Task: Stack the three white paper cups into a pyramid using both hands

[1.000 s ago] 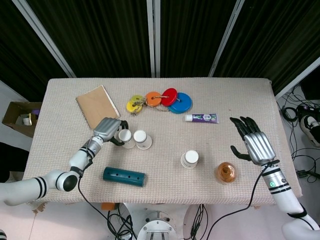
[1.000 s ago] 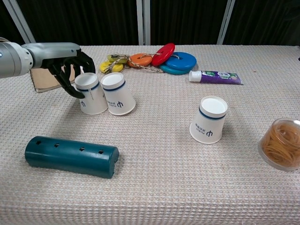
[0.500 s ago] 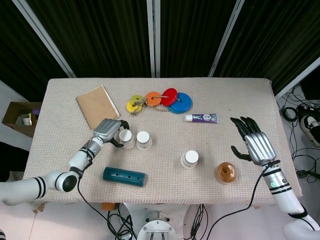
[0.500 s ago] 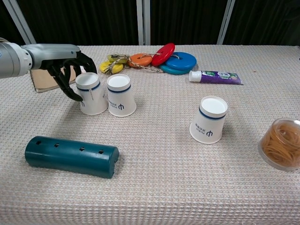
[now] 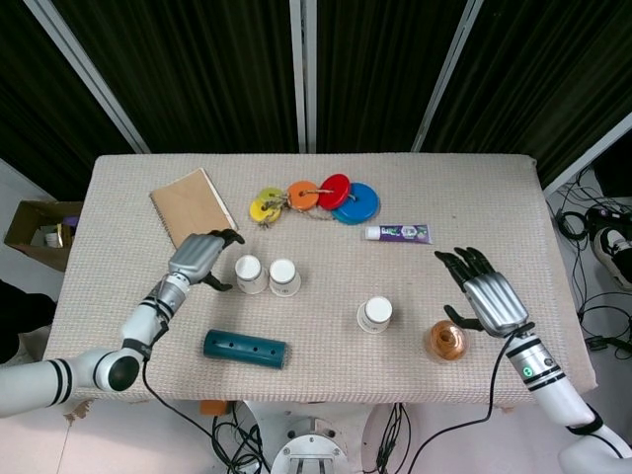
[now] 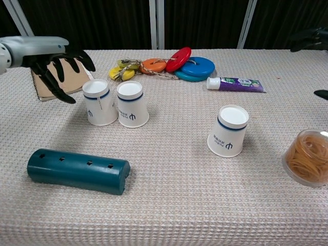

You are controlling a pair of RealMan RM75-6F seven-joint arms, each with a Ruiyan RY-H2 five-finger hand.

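Two white paper cups (image 6: 117, 103) stand upside down, touching, left of centre; the third cup (image 6: 228, 130) stands alone, upside down, to the right. My left hand (image 5: 195, 259) hovers just left of the pair, fingers spread, holding nothing. My right hand (image 5: 484, 301) hangs open, fingers apart, right of the lone cup and beside the jar of rubber bands (image 6: 308, 157). A teal cylinder (image 6: 78, 170) lies nearer.
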